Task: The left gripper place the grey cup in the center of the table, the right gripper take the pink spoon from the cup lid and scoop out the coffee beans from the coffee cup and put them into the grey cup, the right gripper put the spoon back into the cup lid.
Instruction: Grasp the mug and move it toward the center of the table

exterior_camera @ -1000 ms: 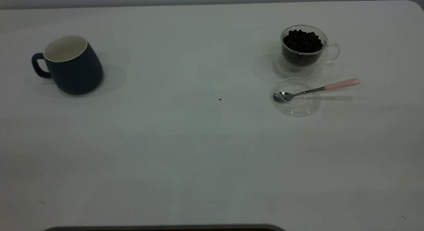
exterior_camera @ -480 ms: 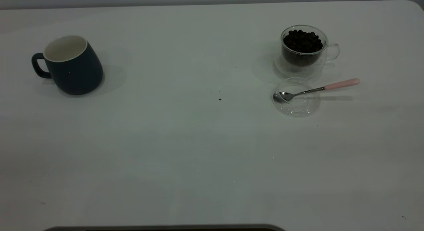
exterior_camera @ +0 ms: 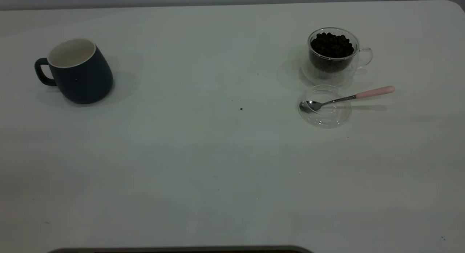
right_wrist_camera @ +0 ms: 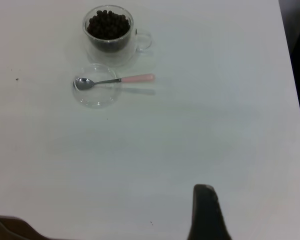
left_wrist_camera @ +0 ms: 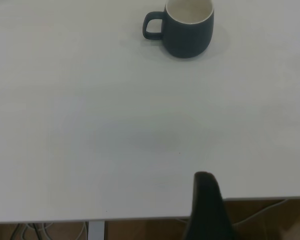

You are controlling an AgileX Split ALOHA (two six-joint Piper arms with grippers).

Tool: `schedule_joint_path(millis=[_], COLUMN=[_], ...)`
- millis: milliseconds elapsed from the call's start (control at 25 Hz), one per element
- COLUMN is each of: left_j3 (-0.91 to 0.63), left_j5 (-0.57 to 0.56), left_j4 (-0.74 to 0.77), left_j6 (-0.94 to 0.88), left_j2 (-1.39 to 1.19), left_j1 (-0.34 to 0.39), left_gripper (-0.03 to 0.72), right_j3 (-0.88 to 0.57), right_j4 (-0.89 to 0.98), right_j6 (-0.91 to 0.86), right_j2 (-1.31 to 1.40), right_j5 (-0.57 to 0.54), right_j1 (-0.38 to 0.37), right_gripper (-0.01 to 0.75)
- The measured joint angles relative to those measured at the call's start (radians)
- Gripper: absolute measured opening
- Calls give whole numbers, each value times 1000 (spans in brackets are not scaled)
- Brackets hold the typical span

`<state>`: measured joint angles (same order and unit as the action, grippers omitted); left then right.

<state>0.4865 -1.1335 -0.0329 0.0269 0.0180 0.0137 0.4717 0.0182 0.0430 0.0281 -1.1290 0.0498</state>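
The grey cup stands upright at the table's far left, handle pointing outward; it also shows in the left wrist view. The coffee cup, full of coffee beans, stands at the right. The cup lid lies just in front of it, with the pink spoon resting bowl-down in it and its handle sticking out to the right. Neither arm shows in the exterior view. My left gripper is open, with one black tip showing, at the table's edge, far from the grey cup. My right gripper looks the same, far from the spoon.
The white table carries a few dark specks near its middle. Its rounded corner is at the far right. Cables hang below the table edge in the left wrist view.
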Motion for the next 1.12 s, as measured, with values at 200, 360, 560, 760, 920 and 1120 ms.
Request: schedule_joint_path(millis=[200,360,560,760,920,1120], left_j3=[0,8,60,157,252,341], left_j5=[0,13,156,327,393,445], left_j4=[0,0,0,33,155,295], left_j6=[0,-49,-118,-125,-174,-288], left_j2=[0,-15,-245,-639,-923,-1215], left_j1=[0,0,0,0,0,26], left_gripper=[567,567,567,567,567,567], right_j3=[0,0,0,0,0,0], right_j4=[0,0,0,0,0,0], right_j6=[0,0,0,0,0,0], right_j2=[0,0,0,0,0,0], right_j5=[0,0,0,0,0,0], right_j1=[0,0,0,0,0,0], right_gripper=[531,531,531,531,531,531])
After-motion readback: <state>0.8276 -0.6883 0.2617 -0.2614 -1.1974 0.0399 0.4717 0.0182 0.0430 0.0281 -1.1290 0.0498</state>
